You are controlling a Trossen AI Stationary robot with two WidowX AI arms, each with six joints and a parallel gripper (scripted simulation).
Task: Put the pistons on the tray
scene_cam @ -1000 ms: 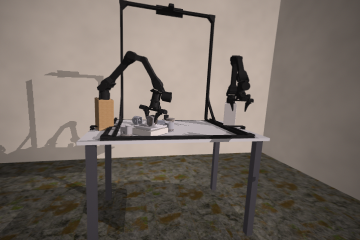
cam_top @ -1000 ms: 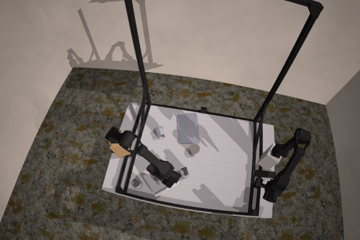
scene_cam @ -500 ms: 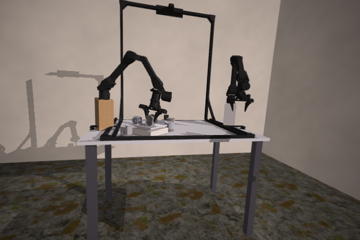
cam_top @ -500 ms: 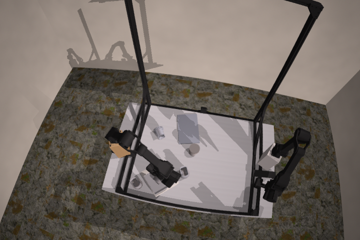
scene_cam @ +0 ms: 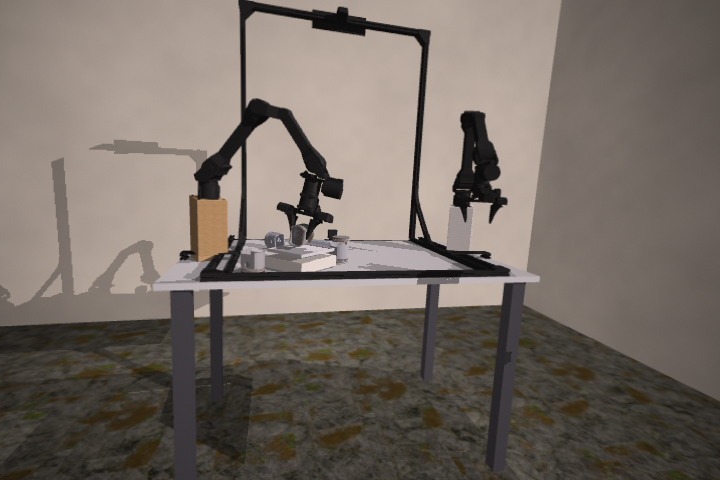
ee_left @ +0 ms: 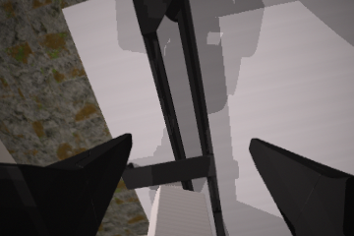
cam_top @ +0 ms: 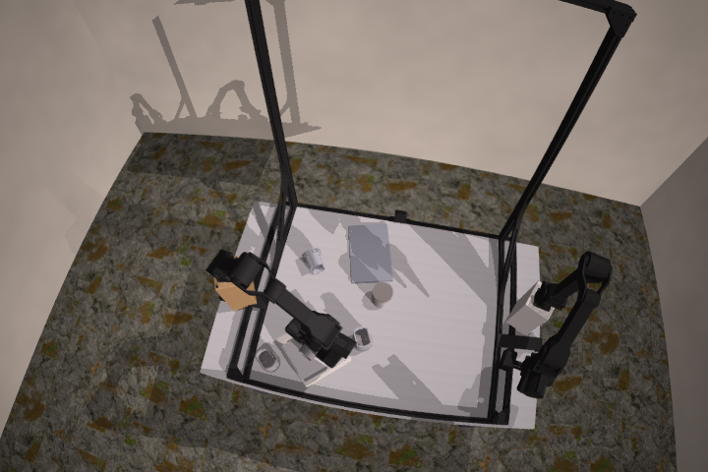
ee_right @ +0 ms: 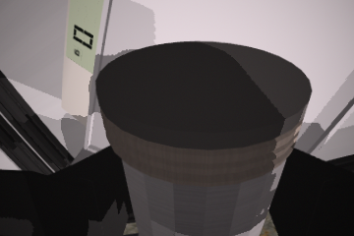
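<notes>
My right gripper (scene_cam: pixel 301 233) (ee_right: pixel 197 143) is shut on a piston (scene_cam: pixel 299 232) (ee_right: pixel 200 162), dark crown toward the wrist camera, just above the scale (cam_top: pixel 301 367) (scene_cam: pixel 303 262). The scale's display (ee_right: pixel 83 36) reads 0. One piston (cam_top: pixel 313 260) (scene_cam: pixel 274 239) lies on its side near the tray. A brown-crowned piston (cam_top: pixel 382 294) stands near the tray's corner. Two open-ended pistons stand by the scale, one (cam_top: pixel 361 338) (scene_cam: pixel 343 252) at one side, one (cam_top: pixel 267 359) (scene_cam: pixel 253 259) at the other. The flat steel tray (cam_top: pixel 370 245) is empty. My left gripper (scene_cam: pixel 478 219) (ee_left: pixel 192 141) is open and empty.
Black frame rails (cam_top: pixel 377 410) (scene_cam: pixel 349 275) run around the table (cam_top: pixel 439 333). Frame posts rise at the sides. The left arm stands on a white pedestal (cam_top: pixel 529 311) (scene_cam: pixel 459 229), the right arm on an orange one (cam_top: pixel 235 293) (scene_cam: pixel 209 229).
</notes>
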